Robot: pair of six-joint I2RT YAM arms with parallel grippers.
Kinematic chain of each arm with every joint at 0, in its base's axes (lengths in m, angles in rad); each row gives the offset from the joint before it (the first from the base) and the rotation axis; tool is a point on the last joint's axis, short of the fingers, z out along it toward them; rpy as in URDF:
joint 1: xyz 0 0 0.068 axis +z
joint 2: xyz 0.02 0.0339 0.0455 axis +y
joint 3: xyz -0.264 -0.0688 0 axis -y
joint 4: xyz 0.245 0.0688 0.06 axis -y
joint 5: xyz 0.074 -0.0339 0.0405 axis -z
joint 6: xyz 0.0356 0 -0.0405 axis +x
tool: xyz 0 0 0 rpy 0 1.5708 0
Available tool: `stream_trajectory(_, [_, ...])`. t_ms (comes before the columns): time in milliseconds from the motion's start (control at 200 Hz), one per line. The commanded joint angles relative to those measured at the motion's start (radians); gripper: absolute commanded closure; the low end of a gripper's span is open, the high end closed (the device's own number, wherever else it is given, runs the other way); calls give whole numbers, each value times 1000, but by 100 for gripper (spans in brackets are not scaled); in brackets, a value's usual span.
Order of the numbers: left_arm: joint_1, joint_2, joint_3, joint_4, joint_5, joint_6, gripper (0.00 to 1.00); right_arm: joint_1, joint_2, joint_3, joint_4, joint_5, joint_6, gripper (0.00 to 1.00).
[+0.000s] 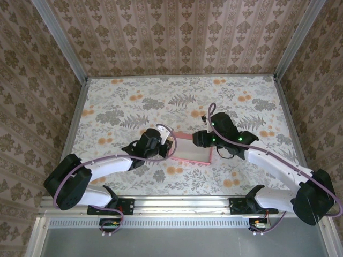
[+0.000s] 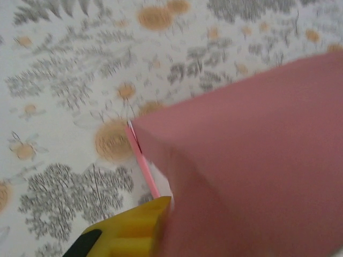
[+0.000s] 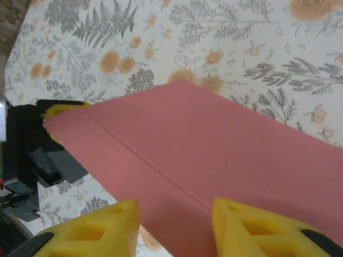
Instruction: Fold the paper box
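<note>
The paper box (image 1: 191, 148) lies at the table's middle, pale inner face up with pink edges. My left gripper (image 1: 170, 145) is at its left edge. In the left wrist view one yellow finger (image 2: 128, 229) touches the pink card (image 2: 252, 160), which hides the other finger. My right gripper (image 1: 206, 140) is at the box's right edge. In the right wrist view my right gripper (image 3: 174, 227) has its two yellow fingers apart, with the creased pink card (image 3: 203, 144) running between and beyond them. The left gripper's black body (image 3: 37, 155) sits at the card's far corner.
The floral-patterned table (image 1: 134, 101) is walled in at the back and both sides by patterned panels (image 1: 182, 32). A metal rail (image 1: 177, 203) with both arm bases runs along the near edge.
</note>
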Motion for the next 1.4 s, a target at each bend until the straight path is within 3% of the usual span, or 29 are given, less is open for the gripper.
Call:
stream_trajectory(0, [-9, -44, -22, -94, 65, 35, 75, -7, 23, -10, -14, -36, 2, 59])
stream_trajectory(180, [-14, -184, -47, -201, 159, 56, 34, -8, 26, -49, 7, -38, 11, 59])
stream_trajectory(250, [-17, -257, -58, -252, 181, 56, 4, -8, 29, -58, 6, -35, 6, 59])
stream_trajectory(275, [-17, -283, -59, -270, 187, 53, 0, -9, 32, -60, 7, -38, 5, 59])
stream_trajectory(480, [-3, -419, -7, -409, 247, -5, 0, -10, 67, -78, 19, -67, -13, 60])
stream_trajectory(570, [26, -361, 60, -452, 299, -79, 0, -9, 82, -85, 26, -75, -19, 61])
stream_trajectory(675, [43, -259, 176, -576, 279, -107, 1, -8, 93, -89, 17, -69, -31, 62])
stream_trajectory(875, [93, -90, 283, -625, 348, -141, 18, -8, 101, -97, 9, -62, -32, 64])
stream_trajectory(1075, [110, 51, 320, -621, 376, -173, 27, -8, 99, -107, 27, -60, -10, 65])
stream_trajectory(1395, [120, 131, 318, -533, 450, -231, 49, -7, 103, -129, 52, -64, 7, 66])
